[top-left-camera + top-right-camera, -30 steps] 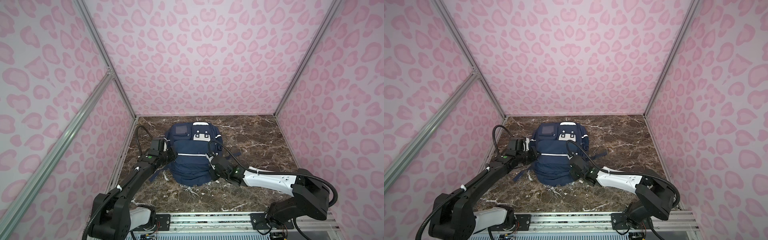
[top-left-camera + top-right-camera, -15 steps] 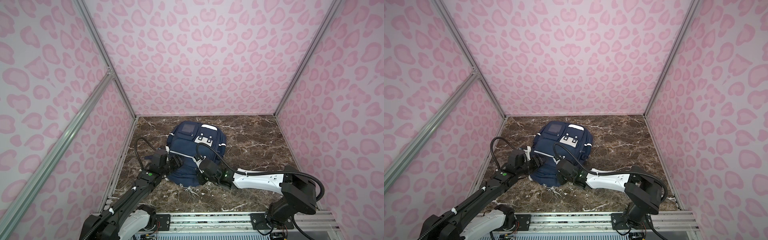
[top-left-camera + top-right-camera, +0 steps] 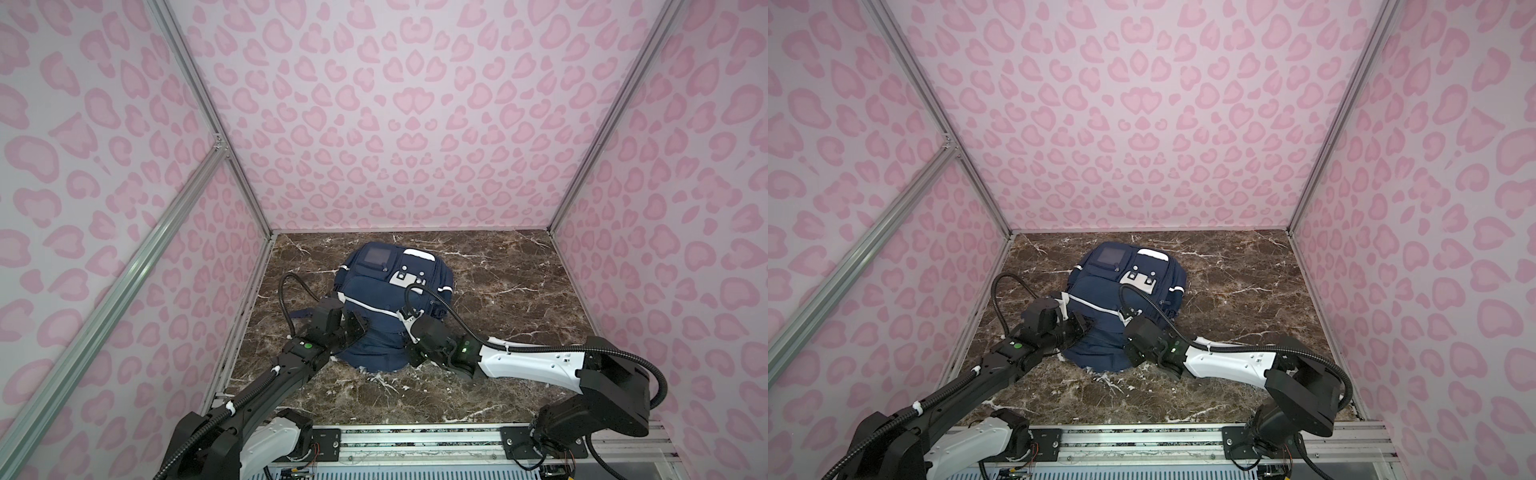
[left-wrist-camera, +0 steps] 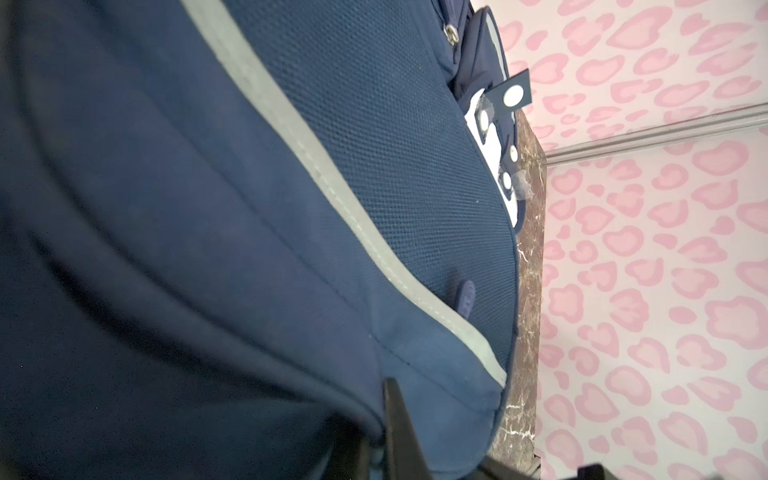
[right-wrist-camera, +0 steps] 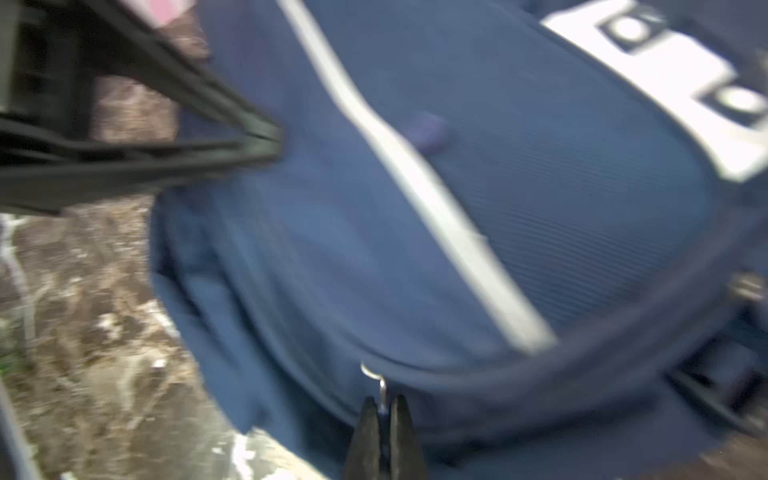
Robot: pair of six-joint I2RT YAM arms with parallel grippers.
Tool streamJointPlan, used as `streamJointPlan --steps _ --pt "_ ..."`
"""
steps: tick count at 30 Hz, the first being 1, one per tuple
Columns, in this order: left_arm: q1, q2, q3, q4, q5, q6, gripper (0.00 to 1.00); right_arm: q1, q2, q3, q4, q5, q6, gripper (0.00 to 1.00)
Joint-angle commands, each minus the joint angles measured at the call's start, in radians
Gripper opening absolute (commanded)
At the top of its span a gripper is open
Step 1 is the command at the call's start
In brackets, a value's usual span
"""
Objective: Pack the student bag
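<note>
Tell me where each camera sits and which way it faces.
Top views: high above the robot's base, looking down at the student bag on the marble table; left arm and right arm show.
Left wrist: close against the bag, looking along its grey stripe toward the pink wall; two dark fingers show.
Right wrist: low beside the bag; right gripper pinches a zip pull; left gripper shows too.
Shared: every view shows the bag's white patch.

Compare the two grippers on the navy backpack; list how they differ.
The right gripper pinches a metal zipper pull on the student bag's edge; the left gripper holds no pull, its tips meeting plain fabric. In both top views the right gripper sits at the bag's right flank, the left gripper at its left. Both are shut, touching the bag.
</note>
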Motion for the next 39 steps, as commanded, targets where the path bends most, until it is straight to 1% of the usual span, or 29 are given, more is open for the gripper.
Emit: streamJointPlan --steps 1,3,5,8,10,13,16,21,22,24,25,26,27,29,30,33,34,35,36,38,39 --pt "0.033 -0.026 -0.021 -0.037 -0.021 0.058 0.03 -0.070 -0.034 -0.044 -0.077 0.063 -0.037 0.00" --pt "0.036 -0.031 -0.032 -0.045 -0.016 0.066 0.03 -0.129 -0.055 -0.059 -0.080 0.060 -0.069 0.00" --pt "0.037 -0.033 -0.051 -0.027 0.009 0.065 0.03 -0.206 -0.053 -0.035 -0.103 0.068 -0.087 0.00" --pt "0.029 -0.020 -0.061 -0.018 0.040 0.068 0.03 -0.305 -0.024 0.013 -0.094 0.044 -0.108 0.00" --pt "0.014 -0.015 -0.062 -0.023 0.044 0.067 0.03 -0.344 0.001 0.041 -0.077 0.030 -0.123 0.00" --pt "-0.008 -0.022 -0.065 -0.031 0.027 0.068 0.03 -0.380 0.046 0.077 -0.066 0.012 -0.140 0.00" --pt "-0.009 -0.025 -0.062 -0.039 0.020 0.077 0.03 -0.383 0.074 0.094 -0.065 -0.012 -0.192 0.00" --pt "-0.011 -0.021 -0.044 -0.069 0.026 0.117 0.03 -0.401 0.116 0.118 -0.072 0.057 -0.305 0.00" --pt "-0.011 -0.017 -0.040 -0.076 0.026 0.129 0.03 -0.406 0.126 0.131 -0.075 0.061 -0.322 0.02" --pt "-0.011 -0.007 -0.035 -0.080 0.043 0.146 0.03 -0.407 0.137 0.153 -0.087 0.045 -0.350 0.24" --pt "-0.013 -0.005 -0.029 -0.081 0.051 0.151 0.03 -0.403 0.132 0.157 -0.089 0.042 -0.353 0.31" --pt "-0.012 -0.006 -0.025 -0.082 0.062 0.153 0.11 -0.400 0.122 0.151 -0.082 0.033 -0.356 0.36" --pt "-0.013 -0.013 -0.016 -0.085 0.074 0.160 0.27 -0.394 0.104 0.143 -0.067 0.037 -0.355 0.42" --pt "-0.015 -0.044 0.007 -0.101 0.077 0.178 0.62 -0.385 0.059 0.121 -0.044 0.059 -0.345 0.55" --pt "-0.017 -0.061 0.021 -0.115 0.071 0.195 0.70 -0.385 0.039 0.112 -0.038 0.062 -0.338 0.58" --pt "-0.017 -0.111 0.081 -0.167 0.029 0.267 0.81 -0.392 -0.049 0.072 0.008 0.093 -0.322 0.67" --pt "-0.017 -0.132 0.100 -0.172 0.018 0.294 0.85 -0.404 -0.080 0.051 0.037 0.093 -0.318 0.69" --pt "-0.018 -0.150 0.115 -0.170 -0.010 0.337 0.86 -0.418 -0.110 0.035 0.063 0.094 -0.319 0.70" --pt "-0.018 -0.167 0.127 -0.169 -0.055 0.377 0.87 -0.431 -0.133 0.018 0.087 0.112 -0.318 0.69" --pt "-0.013 -0.201 0.140 -0.154 -0.233 0.485 0.91 -0.474 -0.182 -0.016 0.136 0.164 -0.311 0.73" --pt "0.001 -0.216 0.129 -0.119 -0.272 0.519 0.91 -0.499 -0.197 -0.032 0.163 0.173 -0.317 0.74"
